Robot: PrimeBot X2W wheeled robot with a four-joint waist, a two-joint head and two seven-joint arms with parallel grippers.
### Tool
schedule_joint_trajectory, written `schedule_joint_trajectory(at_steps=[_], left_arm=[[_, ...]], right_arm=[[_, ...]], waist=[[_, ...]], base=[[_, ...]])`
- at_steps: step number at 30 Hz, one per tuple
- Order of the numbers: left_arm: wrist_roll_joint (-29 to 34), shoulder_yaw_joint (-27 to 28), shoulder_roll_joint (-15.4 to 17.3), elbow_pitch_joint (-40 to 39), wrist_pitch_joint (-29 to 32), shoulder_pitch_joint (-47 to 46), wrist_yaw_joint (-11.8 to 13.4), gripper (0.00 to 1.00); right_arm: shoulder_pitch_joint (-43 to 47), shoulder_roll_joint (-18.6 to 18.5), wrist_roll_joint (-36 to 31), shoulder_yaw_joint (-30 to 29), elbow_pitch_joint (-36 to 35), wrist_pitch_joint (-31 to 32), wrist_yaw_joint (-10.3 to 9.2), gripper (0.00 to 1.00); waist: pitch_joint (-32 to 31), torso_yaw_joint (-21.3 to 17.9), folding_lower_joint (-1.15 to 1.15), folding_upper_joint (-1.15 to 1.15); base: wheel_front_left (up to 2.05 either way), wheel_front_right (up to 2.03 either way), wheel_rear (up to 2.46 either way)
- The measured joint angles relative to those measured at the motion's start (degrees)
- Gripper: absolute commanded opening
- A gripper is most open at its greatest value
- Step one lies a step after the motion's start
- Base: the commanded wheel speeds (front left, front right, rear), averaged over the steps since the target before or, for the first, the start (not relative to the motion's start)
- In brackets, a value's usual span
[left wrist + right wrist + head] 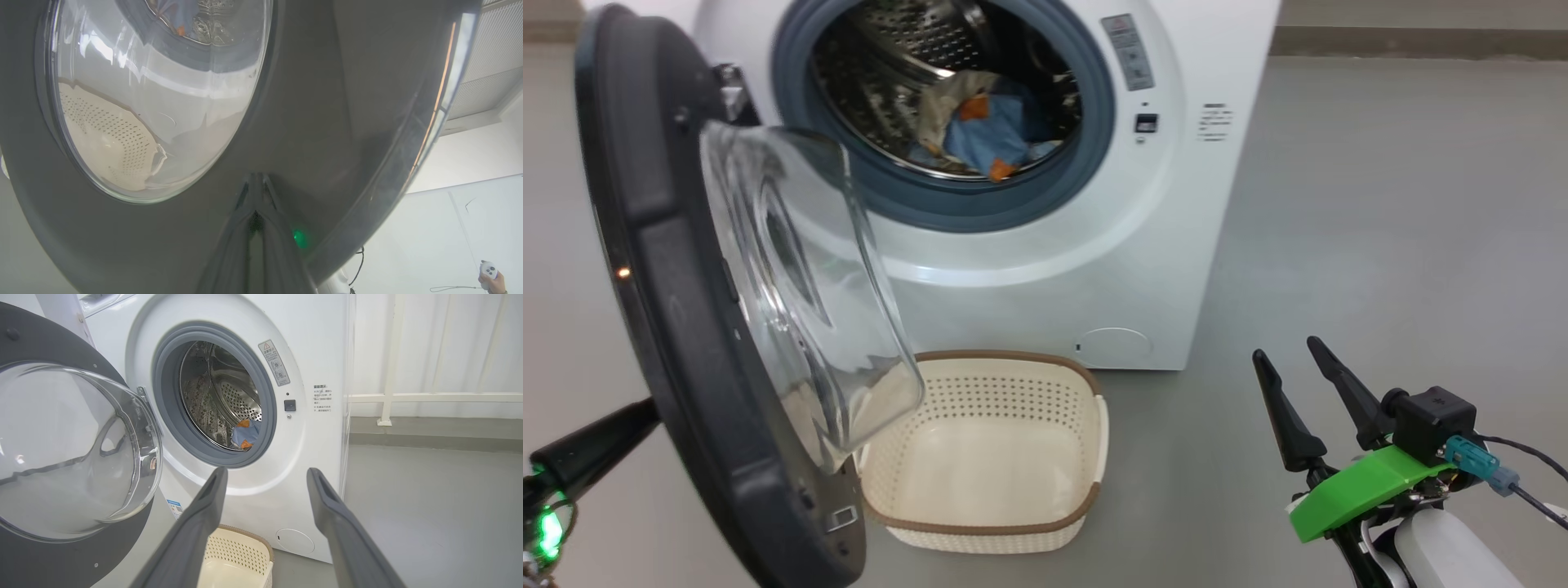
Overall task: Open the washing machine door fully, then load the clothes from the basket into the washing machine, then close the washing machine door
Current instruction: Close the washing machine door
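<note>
Plain grey floor, nothing fancy. The washing machine is parked at the far side of it, and the washing machine door is swung out to the left on its hinge, seen nearly edge-on from the head, glass bowl facing the machine. The clothes are lying low in the drum. The basket is sat empty on the floor just in front of the machine, partly under the open door. So loading looks done and only the closing is reckoned to be left.

The left hand is pinched shut with nothing in it, tips laid on the door's dark outer rim, touching or as good as, on what looks like the free side away from the hinge. That's the bit that matters: the door lies between that hand and the machine, so a push forward and to the right would be expected to swing it home. The left arm is clearly the nearer one.

The right hand is spread wide and empty, held low at the near right of the floor, well apart from door and machine, so the swing path isn't blocked by it. The basket is worth watching: whether its rim is cleared by the bowl can't be told for sure.
</note>
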Motion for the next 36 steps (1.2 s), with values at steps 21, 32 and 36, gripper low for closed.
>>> schedule_joint_trajectory(at_steps=[21, 32, 36], left_arm=[[2.1, -0.1, -5.7, -1.2, -8.4, -3.4, -0.1, 0.0], [4.7, -0.3, -7.0, 0.1, -12.2, -8.5, -1.1, 0.0], [5.1, -0.6, -7.5, 0.8, -12.7, -9.1, -1.7, 0.0]], right_arm=[[0.6, 0.7, 0.0, -0.6, -1.5, 0.0, 0.0, 1.0], [0.9, 2.3, -1.0, -1.6, -2.3, 0.0, 0.0, 1.0], [0.9, 2.6, -1.3, -1.9, -2.4, 0.0, 0.0, 1.0]], waist=[[0.5, -15.1, 0.0, 0.0], [2.9, -20.1, 0.0, 0.0], [3.5, -20.6, 0.0, 0.0]], base=[[0.0, 0.0, 0.0], [0.0, 0.0, 0.0], [0.0, 0.0, 0.0]])
